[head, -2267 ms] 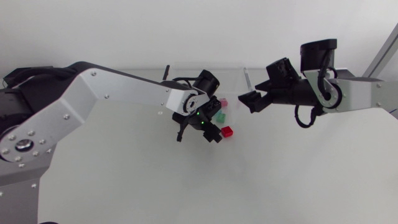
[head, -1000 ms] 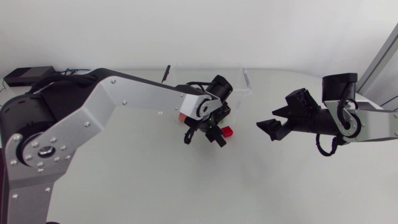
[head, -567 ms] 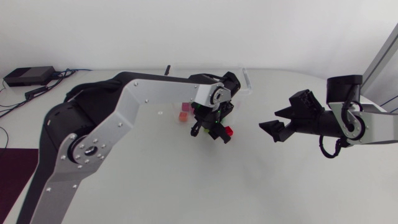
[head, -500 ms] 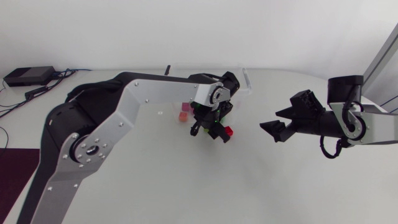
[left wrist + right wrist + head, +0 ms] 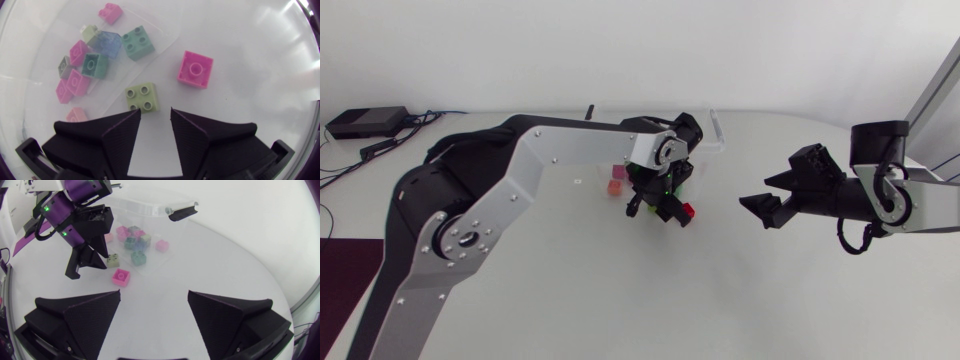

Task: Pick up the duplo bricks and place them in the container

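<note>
A brick pile [image 5: 82,67] lies in the container [image 5: 145,206]. Outside it, one brick [image 5: 140,97] lies just ahead of the left gripper [image 5: 155,111], another brick [image 5: 195,69] beside it.

My right tool [image 5: 154,293] hangs over the white table [image 5: 220,255], its two black wedge fingers spread wide with nothing between them. Ahead of it, a pink brick [image 5: 121,277] lies alone on the table. Just beyond that sits an olive-green brick [image 5: 113,260], with my left tool [image 5: 87,261] angled down right beside it. Farther on stands the clear container [image 5: 150,206], a black clip on its rim, holding a loose cluster of pink, teal and green bricks [image 5: 134,242]. Whether the olive-green brick lies inside the container's edge cannot be made out.
</note>
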Controlling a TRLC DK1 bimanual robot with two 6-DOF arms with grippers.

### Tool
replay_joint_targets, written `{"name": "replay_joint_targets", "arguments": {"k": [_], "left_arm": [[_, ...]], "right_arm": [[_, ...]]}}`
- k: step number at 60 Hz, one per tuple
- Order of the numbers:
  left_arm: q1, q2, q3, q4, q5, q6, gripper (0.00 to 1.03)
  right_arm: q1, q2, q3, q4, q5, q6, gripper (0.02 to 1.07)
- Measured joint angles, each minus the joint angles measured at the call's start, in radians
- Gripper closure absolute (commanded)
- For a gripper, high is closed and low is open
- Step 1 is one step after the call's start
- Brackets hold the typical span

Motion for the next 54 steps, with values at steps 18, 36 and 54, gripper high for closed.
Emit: {"name": "replay_joint_targets", "arguments": {"k": [18,36,54], "left_arm": [[0.024,0.073,0.15,-0.126,0.049,-0.006,0.68],[-0.008,0.089,0.165,-0.164,0.071,-0.003,0.68],[-0.061,0.073,0.112,-0.146,0.106,0.002,0.3]], "right_arm": [[-0.013,-0.001,-0.013,-0.003,-0.007,-0.019,0.1],[-0.014,-0.008,-0.013,-0.006,-0.007,-0.022,0.1],[-0.005,-0.019,-0.04,-0.016,-0.004,-0.023,0.1]]}}
